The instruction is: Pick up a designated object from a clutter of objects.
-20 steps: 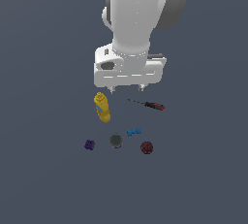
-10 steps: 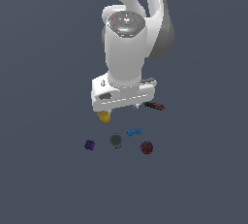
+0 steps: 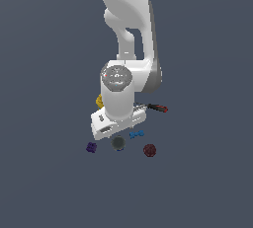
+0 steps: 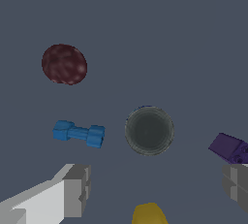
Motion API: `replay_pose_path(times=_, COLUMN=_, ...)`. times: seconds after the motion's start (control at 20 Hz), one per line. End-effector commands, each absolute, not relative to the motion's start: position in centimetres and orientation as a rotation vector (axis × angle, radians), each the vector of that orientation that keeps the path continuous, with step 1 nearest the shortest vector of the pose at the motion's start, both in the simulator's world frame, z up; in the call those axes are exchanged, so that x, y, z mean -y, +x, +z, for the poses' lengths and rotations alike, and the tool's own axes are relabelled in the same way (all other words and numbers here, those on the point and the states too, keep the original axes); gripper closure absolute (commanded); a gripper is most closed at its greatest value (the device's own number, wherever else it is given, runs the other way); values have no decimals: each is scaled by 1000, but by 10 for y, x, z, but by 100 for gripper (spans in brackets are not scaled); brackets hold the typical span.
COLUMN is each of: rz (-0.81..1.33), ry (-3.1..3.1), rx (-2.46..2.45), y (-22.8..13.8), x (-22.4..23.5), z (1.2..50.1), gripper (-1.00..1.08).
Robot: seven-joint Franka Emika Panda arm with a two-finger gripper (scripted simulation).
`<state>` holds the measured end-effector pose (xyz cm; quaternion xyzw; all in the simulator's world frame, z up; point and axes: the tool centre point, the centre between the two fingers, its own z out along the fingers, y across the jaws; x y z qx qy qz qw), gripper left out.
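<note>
The round can point(image 3: 118, 143) with a dark grey-green top stands among the clutter, and its blue side barely shows in the wrist view point(image 4: 149, 131). My gripper point(image 4: 155, 186) is open and empty, its two grey fingers point(image 4: 73, 190) spread wide, just short of the can and above it. In the exterior view the white hand point(image 3: 118, 122) hangs just behind the can and hides the fingers. Around the can lie a blue piece point(image 4: 79, 134), a dark red ball point(image 4: 64, 64) and a purple cube point(image 4: 230, 148).
A yellow bottle point(image 3: 99, 100) is mostly hidden behind the hand; its tip shows in the wrist view point(image 4: 149, 214). A red-and-black-handled screwdriver point(image 3: 155, 107) lies at the exterior view's right of the hand. The floor is plain dark grey.
The arm has come down and forward toward the can. The hand now covers most of the yellow bottle and part of the screwdriver. The objects have not moved.
</note>
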<state>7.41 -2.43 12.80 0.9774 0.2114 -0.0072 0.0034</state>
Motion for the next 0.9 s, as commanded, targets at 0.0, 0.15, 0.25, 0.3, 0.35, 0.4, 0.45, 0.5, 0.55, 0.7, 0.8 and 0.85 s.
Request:
replay_pose_path(times=0.0, rz=-14, ry=3055, rx=-715, y=78, x=28, z=108, gripper=-92)
replay_pose_path(times=0.15, rz=-8, ry=3046, rx=-760, y=80, x=32, z=89, gripper=-92)
replay_pose_path(times=0.25, rz=-5, ry=3041, rx=-783, y=81, x=34, z=79, gripper=-92)
replay_pose_path(times=0.3, rz=-3, ry=3039, rx=-792, y=82, x=35, z=75, gripper=-92)
replay_pose_path(times=0.35, rz=-2, ry=3037, rx=-800, y=82, x=36, z=71, gripper=-92)
replay_pose_path(times=0.4, rz=-2, ry=3036, rx=-806, y=82, x=37, z=69, gripper=-92)
replay_pose_path(times=0.45, rz=-1, ry=3035, rx=-811, y=82, x=37, z=67, gripper=-92)
replay_pose_path(times=0.5, rz=0, ry=3034, rx=-814, y=82, x=37, z=65, gripper=-92)
replay_pose_path(times=0.55, rz=0, ry=3034, rx=-816, y=82, x=38, z=64, gripper=-92)
replay_pose_path(times=0.7, rz=-3, ry=3035, rx=-812, y=82, x=37, z=65, gripper=-92)
replay_pose_path(times=0.8, rz=-3, ry=3035, rx=-812, y=82, x=38, z=62, gripper=-92)
replay_pose_path(times=0.85, rz=-3, ry=3035, rx=-813, y=82, x=37, z=60, gripper=-92)
